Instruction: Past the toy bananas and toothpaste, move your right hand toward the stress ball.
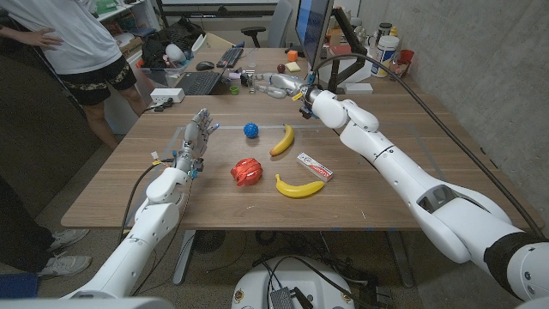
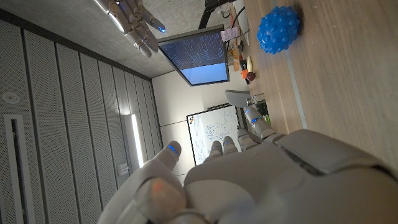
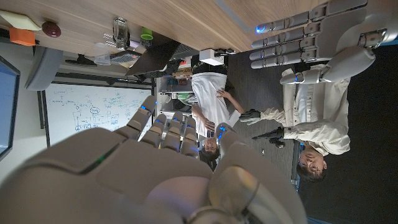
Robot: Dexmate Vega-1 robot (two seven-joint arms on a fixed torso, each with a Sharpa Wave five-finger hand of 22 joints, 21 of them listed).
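An office room is seen behind a wooden table (image 1: pixel 129 184), with a monitor, a keyboard and small clutter along the far edge and a person standing at the far left corner. On the table, the blue stress ball (image 1: pixel 250 130) lies toward the far side, a little left of the middle. Just right of it one toy banana (image 1: pixel 282 140) lies, a second banana (image 1: pixel 299 186) sits nearer the robot, and the toothpaste box (image 1: pixel 314 166) is placed between the two, slightly to the right. A red toy (image 1: pixel 245 171) rests near the front banana's left.

The right hand (image 1: pixel 298 86) is held raised over the far part of the table, beyond the bananas and the toothpaste, so that part of the reach can be judged as done. It is well apart from the ball, up and to the right of it (the ball itself is untouched). In the right wrist view the hand (image 3: pixel 168 174) is seen with fingers extended and apart, nothing held. What appears to be left is a sweep leftward and downward to bring the hand close to the ball.

The left hand (image 1: pixel 196 137) is kept at the table's left side, fingers straight and spread, empty; in the left wrist view the ball (image 2: pixel 278 29) is seen ahead of it on the wood.
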